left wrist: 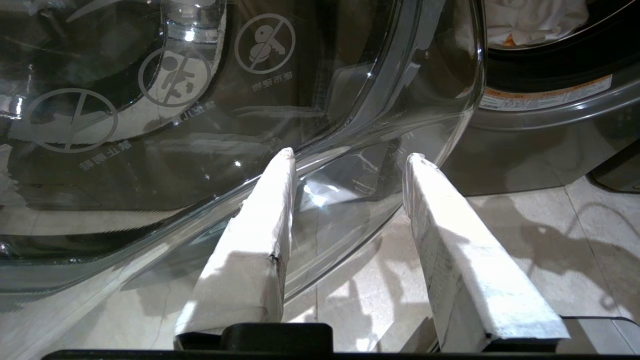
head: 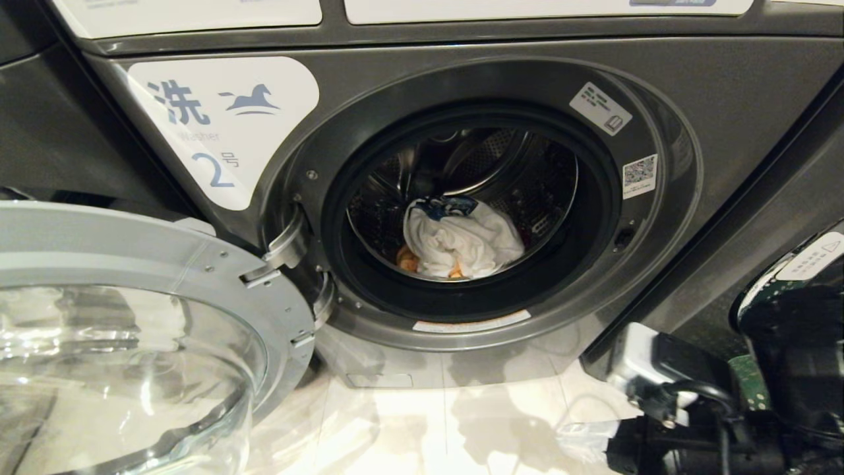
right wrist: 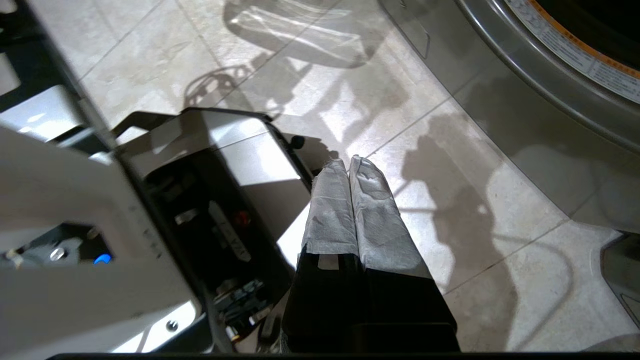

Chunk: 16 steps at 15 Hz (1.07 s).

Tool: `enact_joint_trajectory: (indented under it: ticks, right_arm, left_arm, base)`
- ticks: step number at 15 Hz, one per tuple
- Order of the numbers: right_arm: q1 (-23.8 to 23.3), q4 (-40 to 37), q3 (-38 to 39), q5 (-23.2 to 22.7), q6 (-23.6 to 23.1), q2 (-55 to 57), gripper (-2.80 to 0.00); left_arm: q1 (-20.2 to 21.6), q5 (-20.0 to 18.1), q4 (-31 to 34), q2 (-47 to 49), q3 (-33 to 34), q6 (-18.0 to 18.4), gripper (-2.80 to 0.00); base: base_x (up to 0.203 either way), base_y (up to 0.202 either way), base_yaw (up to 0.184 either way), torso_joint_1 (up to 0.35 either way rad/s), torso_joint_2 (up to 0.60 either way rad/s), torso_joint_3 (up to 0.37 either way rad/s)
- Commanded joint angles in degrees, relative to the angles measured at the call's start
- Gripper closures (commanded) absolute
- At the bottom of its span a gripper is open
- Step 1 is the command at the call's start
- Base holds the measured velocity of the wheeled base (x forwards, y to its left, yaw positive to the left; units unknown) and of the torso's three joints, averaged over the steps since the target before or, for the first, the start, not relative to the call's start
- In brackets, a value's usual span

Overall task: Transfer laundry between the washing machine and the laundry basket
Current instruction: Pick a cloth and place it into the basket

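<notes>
item: front-loading washing machine [head: 659,86], grey, door [head: 151,264] swung fully open to the near left, its glass bowl toward the camera. contents: a white garment [head: 461,241] bunched at the bottom of the drum [head: 527,178], with a blue-printed patch at its top and bits of orange cloth [head: 407,260] showing beneath it at the near edge. laundry basket: green, partly visible at the right edge behind the right arm. left gripper [left wrist: 347,160]: low beside the door glass, its taped fingers [left wrist: 260,225] set apart with nothing between them — by all signs parked. right gripper [right wrist: 348,162]: fingers pressed together, empty, low over the pale tiled floor [head: 409,429] near the robot's base, just near of the machine's front at the right. step in hand — judged as the opening of an unloading pass: clothes sit in the drum and nothing is grasped yet. next move calls for: the right gripper to part its fingers, reach through the door ring without catching the rubber seal [head: 475,297], then close on a raised fold of the white garment. soft cloth; a shallow pinch may slip.
</notes>
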State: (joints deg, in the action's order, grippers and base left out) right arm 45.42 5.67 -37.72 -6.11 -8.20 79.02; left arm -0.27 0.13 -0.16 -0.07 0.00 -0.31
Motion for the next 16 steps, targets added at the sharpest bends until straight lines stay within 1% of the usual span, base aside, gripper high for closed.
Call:
enact_joint_trajectory:
  ticks: [1, 3, 4, 5, 6, 7, 9, 12, 14, 16]
  right_arm:
    - [0.31, 7.1, 0.18, 2.76, 2.15, 11.36, 0.0]
    - [-0.72, 16.68, -1.59, 6.73, 6.03, 21.45, 0.0]
    - [-1.86, 20.58, -3.74, 9.43, 7.62, 26.5, 0.0]
    - [-3.65, 23.24, -7.41, 12.09, 8.73, 30.73, 0.0]
    - [-6.01, 24.78, -12.94, 14.1, 9.48, 33.88, 0.0]
    - [-8.88, 25.15, -18.19, 15.33, 9.86, 36.5, 0.0]
    - [-13.75, 21.38, -28.45, 16.21, 10.25, 40.17, 0.0]
    - [-19.29, 11.11, -45.58, 16.03, 10.46, 46.09, 0.0]
    - [-21.26, 1.86, -55.56, 15.69, 10.61, 49.54, 0.0]
    - [-21.95, -4.46, -63.74, 15.17, 10.77, 53.14, 0.0]
  left_arm:
    - [0.0, 0.04, -0.02, 0.07, 0.09, -0.04, 0.0]
    - [0.0, 0.04, -0.02, 0.07, 0.09, -0.04, 0.0]
    - [0.0, 0.04, -0.02, 0.07, 0.09, -0.04, 0.0]
    - [0.0, 0.04, -0.02, 0.07, 0.09, -0.04, 0.0]
    - [0.0, 0.04, -0.02, 0.07, 0.09, -0.04, 0.0]
    - [0.0, 0.04, -0.02, 0.07, 0.09, -0.04, 0.0]
    - [0.0, 0.04, -0.02, 0.07, 0.09, -0.04, 0.0]
    - [0.0, 0.04, -0.02, 0.07, 0.09, -0.04, 0.0]
    - [0.0, 0.04, -0.02, 0.07, 0.09, -0.04, 0.0]
    - [0.0, 0.04, -0.02, 0.07, 0.09, -0.04, 0.0]
  base:
    - [0.0, 0.0, 0.0, 0.0, 0.0, 0.0]
    - [0.0, 0.0, 0.0, 0.0, 0.0, 0.0]
    - [0.0, 0.0, 0.0, 0.0, 0.0, 0.0]
    - [0.0, 0.0, 0.0, 0.0, 0.0, 0.0]
    - [0.0, 0.0, 0.0, 0.0, 0.0, 0.0]
    - [0.0, 0.0, 0.0, 0.0, 0.0, 0.0]
    - [0.0, 0.0, 0.0, 0.0, 0.0, 0.0]
    - [0.0, 0.0, 0.0, 0.0, 0.0, 0.0]
    - [0.0, 0.0, 0.0, 0.0, 0.0, 0.0]
    - [0.0, 0.0, 0.0, 0.0, 0.0, 0.0]
